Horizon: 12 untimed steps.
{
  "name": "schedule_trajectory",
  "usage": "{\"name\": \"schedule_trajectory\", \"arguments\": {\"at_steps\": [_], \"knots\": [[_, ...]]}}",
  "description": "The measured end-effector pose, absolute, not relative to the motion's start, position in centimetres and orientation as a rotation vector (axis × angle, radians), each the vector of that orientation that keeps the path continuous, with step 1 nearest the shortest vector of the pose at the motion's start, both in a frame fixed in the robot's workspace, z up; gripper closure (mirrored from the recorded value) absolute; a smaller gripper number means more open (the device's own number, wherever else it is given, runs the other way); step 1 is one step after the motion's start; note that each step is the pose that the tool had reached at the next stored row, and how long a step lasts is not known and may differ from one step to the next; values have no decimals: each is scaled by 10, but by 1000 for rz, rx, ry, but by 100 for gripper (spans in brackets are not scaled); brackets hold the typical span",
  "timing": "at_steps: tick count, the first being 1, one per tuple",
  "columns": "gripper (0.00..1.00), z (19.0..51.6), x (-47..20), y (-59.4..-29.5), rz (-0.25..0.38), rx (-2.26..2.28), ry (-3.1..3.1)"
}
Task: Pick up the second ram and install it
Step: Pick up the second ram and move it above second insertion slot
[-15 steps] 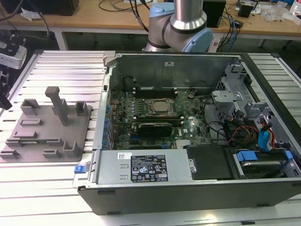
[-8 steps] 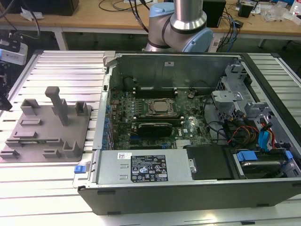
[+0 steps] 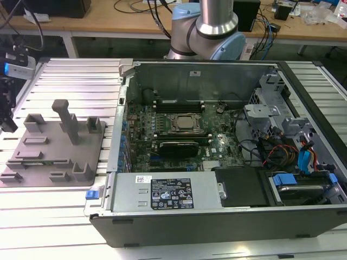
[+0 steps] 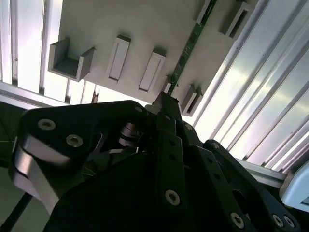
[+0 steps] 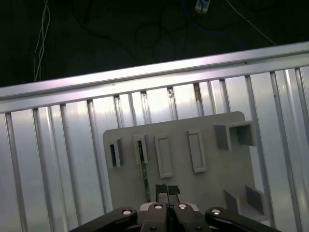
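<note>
1. Fingers (image 5: pixel 161 190) closed pad to pad in the first wrist view, just a thin seam between them, nothing clamped.
2. Gripper (image 5: pixel 167 189) poised over the grey fixture tray (image 5: pixel 203 193), tips near the tray's nearer edge.
3. Second ram (image 5: pixel 142 166) standing on its thin edge in a narrow slot of the tray, seen edge-on as a slim green strip in both wrist views (image 4: pixel 190 43).
4. Long axis flat along the tray face, roughly parallel to the ribs of the aluminium table (image 5: pixel 63 145), pointing from the gripper toward the tray's far edge.
5. Near end of the stick well below the fingertips; clearly apart.
6. In the exterior view, tray (image 3: pixel 51 149) on the ribbed table, on the exterior view's left of the open computer case (image 3: pixel 217 216) with its motherboard (image 3: pixel 217 143).
</note>
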<state>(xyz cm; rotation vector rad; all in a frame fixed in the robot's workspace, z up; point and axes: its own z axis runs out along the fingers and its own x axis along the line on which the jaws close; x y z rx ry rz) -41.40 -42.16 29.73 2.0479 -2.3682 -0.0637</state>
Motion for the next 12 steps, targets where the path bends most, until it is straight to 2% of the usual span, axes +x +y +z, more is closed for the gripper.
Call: {"name": "schedule_trajectory", "arguments": {"at_steps": [12], "knots": [[92, 272, -411, -422, -63, 2088, -2332]]}}
